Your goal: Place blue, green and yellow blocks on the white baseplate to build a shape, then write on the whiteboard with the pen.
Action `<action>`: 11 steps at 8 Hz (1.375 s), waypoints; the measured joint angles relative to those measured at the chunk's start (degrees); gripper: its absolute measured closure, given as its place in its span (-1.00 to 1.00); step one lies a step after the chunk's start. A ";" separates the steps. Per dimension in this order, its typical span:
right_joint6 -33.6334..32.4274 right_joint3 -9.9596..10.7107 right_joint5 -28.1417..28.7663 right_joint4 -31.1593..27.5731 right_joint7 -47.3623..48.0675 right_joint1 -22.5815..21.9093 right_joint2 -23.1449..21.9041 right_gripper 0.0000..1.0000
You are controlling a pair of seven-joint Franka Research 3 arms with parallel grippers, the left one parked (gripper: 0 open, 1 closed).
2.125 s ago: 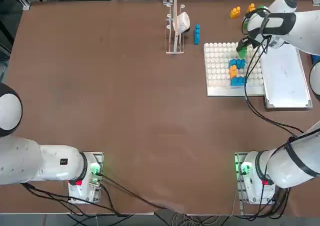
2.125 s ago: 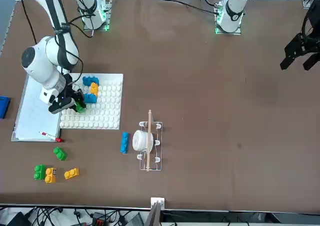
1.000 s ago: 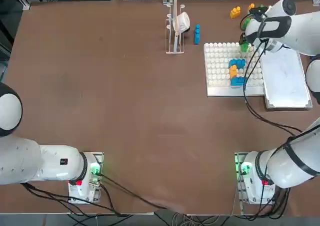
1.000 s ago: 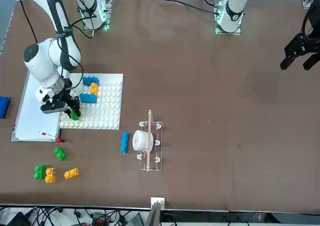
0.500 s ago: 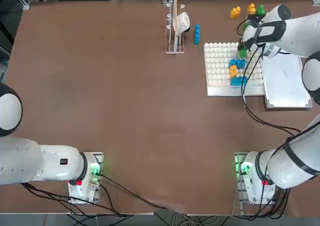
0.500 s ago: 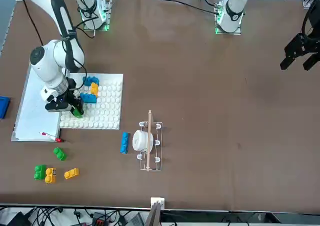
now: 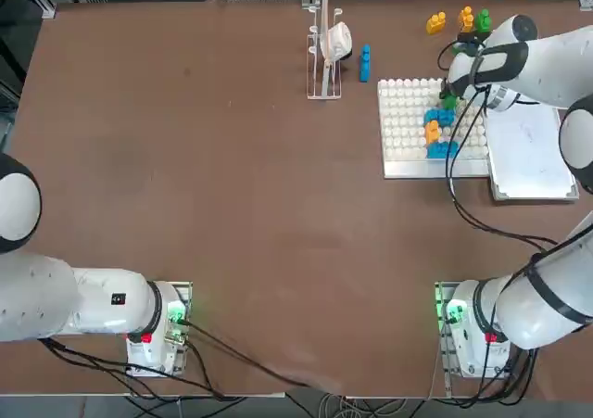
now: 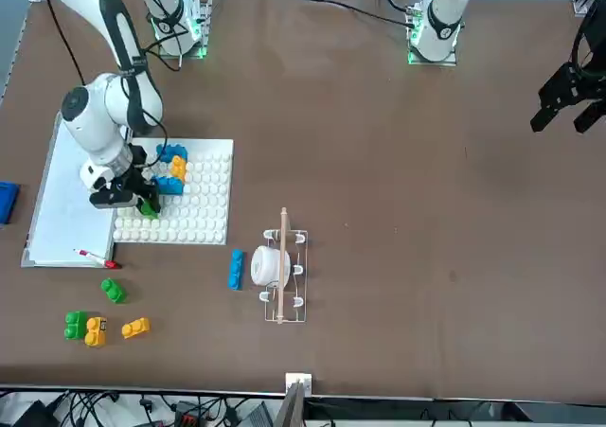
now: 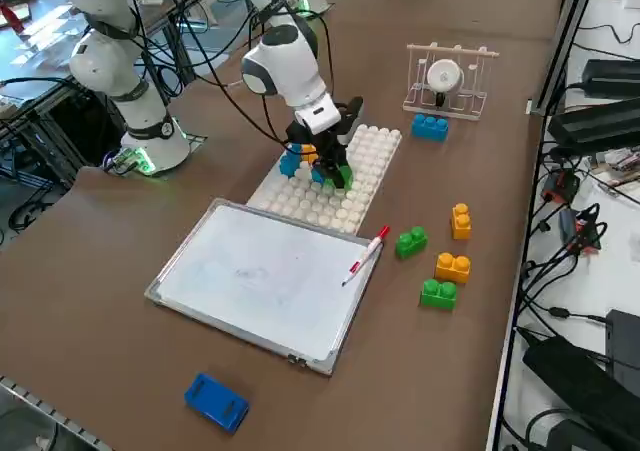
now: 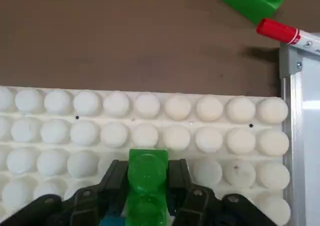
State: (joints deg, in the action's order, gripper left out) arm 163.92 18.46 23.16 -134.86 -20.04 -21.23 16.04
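Note:
My right gripper (image 10: 147,191) is shut on a green block (image 10: 147,178) and holds it low over the white baseplate (image 10: 210,136), beside the whiteboard-side edge. In the top view the gripper (image 7: 451,98) hangs just beyond the blue blocks (image 7: 439,118) that stand on the baseplate (image 7: 403,126) with a yellow block (image 7: 432,133) and another blue one (image 7: 441,148). I cannot tell whether the green block (image 9: 343,178) touches the studs. The whiteboard (image 9: 260,276) lies next to the plate. The pen (image 9: 365,254) rests at its far corner.
Loose green (image 8: 113,291) and yellow (image 8: 135,328) blocks and a side-by-side green-yellow pair (image 8: 83,327) lie beyond the plate. A blue block (image 8: 235,268) sits by a wire rack (image 8: 279,271). A chunky blue oblong (image 9: 217,401) lies past the whiteboard.
My right gripper has lowered the green block a little over the plate. Nothing else has moved.

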 joint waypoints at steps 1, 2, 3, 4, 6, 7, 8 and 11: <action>0.39 0.00 0.00 -0.19 0.00 -0.11 -0.03 0.16; 0.84 0.00 0.00 -0.41 0.00 -0.23 -0.06 0.16; 1.13 0.01 0.00 -0.56 0.00 -0.30 -0.08 0.16; 1.27 0.02 0.00 -0.62 0.00 -0.40 -0.08 0.16; 1.88 0.12 0.00 -0.89 0.00 -0.69 -0.08 0.16; 2.28 0.17 0.00 -1.05 0.00 -0.86 -0.06 0.16; 2.56 0.27 0.00 -1.18 -0.01 -1.05 -0.06 0.16; 2.99 0.53 0.00 -1.53 0.58 -2.33 0.18 0.16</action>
State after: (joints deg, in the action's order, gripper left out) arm 166.90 18.99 23.16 -136.39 -19.46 -23.56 16.22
